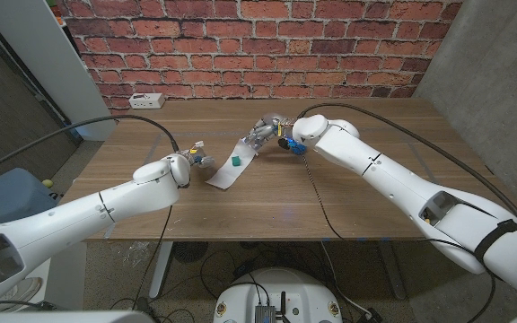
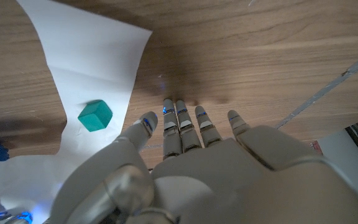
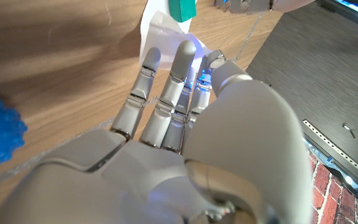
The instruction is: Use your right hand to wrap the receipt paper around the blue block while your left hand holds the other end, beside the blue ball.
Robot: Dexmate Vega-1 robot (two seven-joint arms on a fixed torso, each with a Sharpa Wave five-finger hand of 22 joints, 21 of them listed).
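Observation:
A white strip of receipt paper (image 1: pixel 232 170) lies slantwise at the table's middle, and a small teal block (image 1: pixel 237 161) stands on it. The blue ball (image 1: pixel 298 149) sits just right of the strip's far end, partly under my right wrist. My right hand (image 1: pixel 272 131) reaches its straight fingers to the paper's far end (image 3: pixel 161 23); whether it pinches the paper is hidden. My left hand (image 1: pixel 189 163) hovers just left of the strip's near end, fingers (image 2: pixel 180 124) spread over bare wood and holding nothing. From the left wrist I see the block (image 2: pixel 95 116) on the paper (image 2: pixel 92 59).
A white power strip (image 1: pixel 147 100) lies at the back left of the table (image 1: pixel 375 211). A black cable (image 1: pixel 323 202) crosses the wood near the right arm, and another (image 1: pixel 155 131) runs by the left hand. A brick wall stands behind.

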